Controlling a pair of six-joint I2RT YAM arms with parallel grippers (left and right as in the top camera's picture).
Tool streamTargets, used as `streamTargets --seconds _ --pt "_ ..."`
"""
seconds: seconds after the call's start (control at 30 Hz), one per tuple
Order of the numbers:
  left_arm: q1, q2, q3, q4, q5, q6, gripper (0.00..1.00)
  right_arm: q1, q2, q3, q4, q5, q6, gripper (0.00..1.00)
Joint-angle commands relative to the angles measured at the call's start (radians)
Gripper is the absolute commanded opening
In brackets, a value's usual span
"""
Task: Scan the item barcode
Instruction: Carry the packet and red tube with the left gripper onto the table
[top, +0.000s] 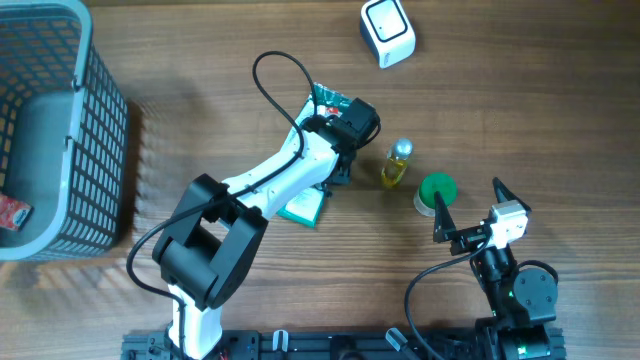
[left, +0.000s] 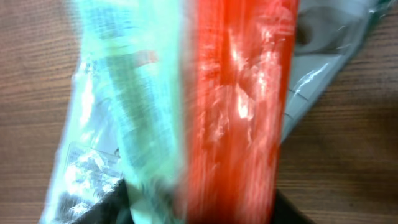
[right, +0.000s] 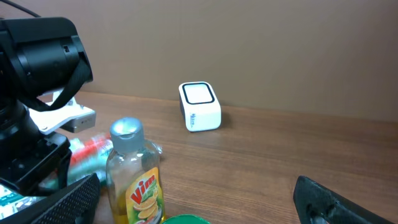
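A grey plastic mesh basket (top: 105, 160) stands at the far left of the wooden tabletop (top: 520, 100), with a small red item (top: 10, 212) lying in it. Right of it, the white-and-black left arm reaches over a crinkled mint-green and red plastic packet (top: 305, 208), most likely the item to be scanned. The packet lies near the tabletop's middle, under the left pincer (top: 342, 140). The wrist view is a blur of film, so it is impossible to tell whether that pincer grips the packet or stands apart from it.

Just beside the arm's head is a small yellow bottle with a silver cap (top: 396, 165), then a round green-lidded tub (top: 436, 190). The white box scanner (top: 387, 32) sits well apart, toward the far edge. At the right, the right pincer (top: 467, 195) waits with its fingers spread wide, holding nothing.

The risks lie in the film and the crowding. A slack or partial hold could let the slippery packet slide out on the way to the scanner. Creases and glare may hide the barcode. A swing to the right could topple the upright bottle.
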Motion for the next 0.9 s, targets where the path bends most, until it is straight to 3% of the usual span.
streamTargets --seconds 0.0,0.17,0.3,0.37,0.4,0.53,0.67,0.87 --pt "-0.003 0.004 -0.003 -0.005 0.003 -0.004 0.58 -0.002 0.002 -0.001 0.005 0.003 -0.012 1.00" --pt "-0.003 -0.010 0.000 -0.008 0.044 -0.002 0.77 -0.002 0.002 -0.001 0.005 0.003 -0.012 1.00" --pt "0.010 -0.097 0.018 -0.009 0.058 0.047 0.77 -0.002 0.002 -0.001 0.005 0.003 -0.012 1.00" --pt "0.019 -0.145 0.018 -0.009 0.096 0.050 0.97 -0.002 0.002 -0.001 0.005 0.003 -0.012 1.00" --pt "0.024 -0.167 0.018 -0.009 0.110 0.053 1.00 -0.002 0.002 -0.001 0.005 0.003 -0.012 1.00" --pt "0.069 -0.274 0.026 -0.030 0.149 0.120 1.00 -0.002 0.002 -0.001 0.005 0.003 -0.012 1.00" --pt "0.235 -0.404 0.144 -0.094 0.148 0.128 1.00 -0.002 0.002 -0.001 0.005 0.003 -0.012 1.00" --pt "0.693 -0.585 0.354 -0.071 0.140 0.085 1.00 -0.002 0.002 -0.001 0.005 0.003 -0.012 1.00"
